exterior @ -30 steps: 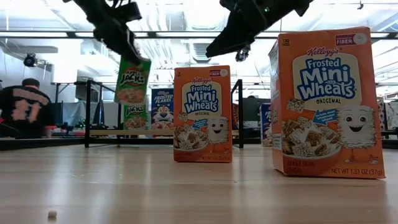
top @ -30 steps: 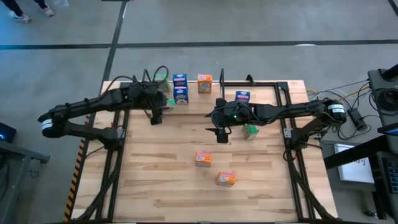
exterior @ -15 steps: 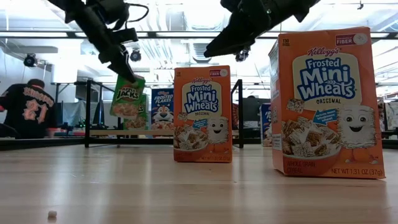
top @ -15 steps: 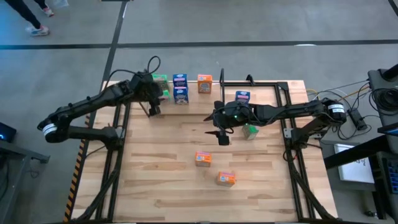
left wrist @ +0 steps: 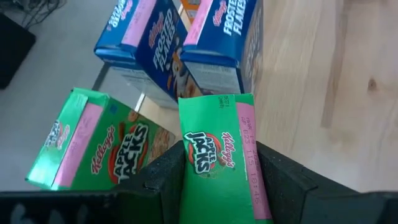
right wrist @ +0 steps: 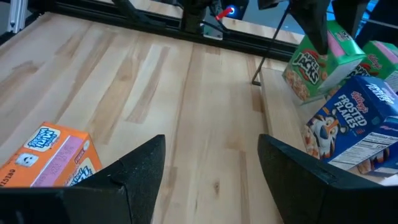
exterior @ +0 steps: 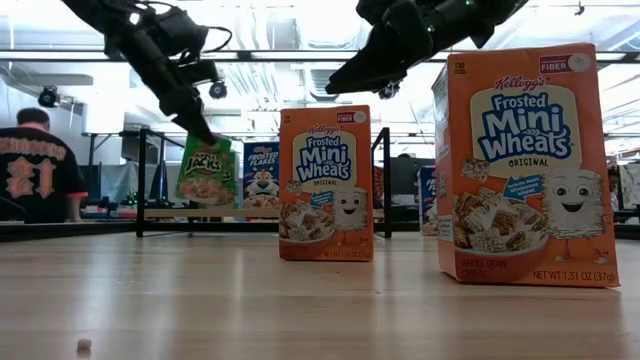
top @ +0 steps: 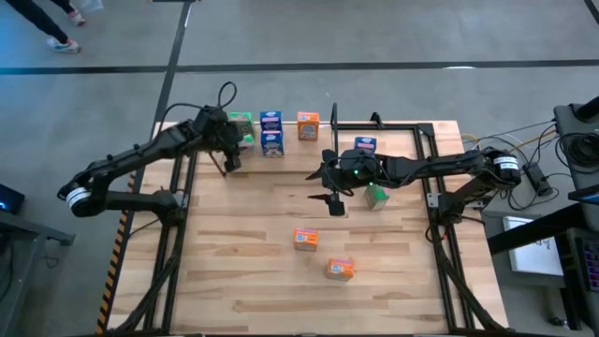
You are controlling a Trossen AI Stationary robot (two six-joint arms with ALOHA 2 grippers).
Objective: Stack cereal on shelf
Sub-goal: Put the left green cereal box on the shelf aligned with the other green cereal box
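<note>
My left gripper is shut on a green Apple Jacks cereal box above the shelf, a light wood plank at the table's far edge. Next to it, another green box and two blue boxes stand on the shelf. An orange box stands farther right there. My right gripper hovers open over mid-table, touching nothing. Two orange boxes, a green one and a blue one stand on the table. My left gripper pinches the green box's upper end between its two fingers, coming from above and slanting toward the far edge. The box hangs tilted below the fingers, its lower end just over the shelf plank; I cannot tell whether it touches.
Black frame rails run along the table's left and right sides, and thin black wire uprights bound the shelf. Bare wood lies along the near edge. A person in a dark numbered shirt stands beyond the table.
My left gripper has moved toward the far edge and down to the shelf, tipping as it went. The green box it carries has sunk from well above the shelf to just over the plank and now hangs more tilted.
</note>
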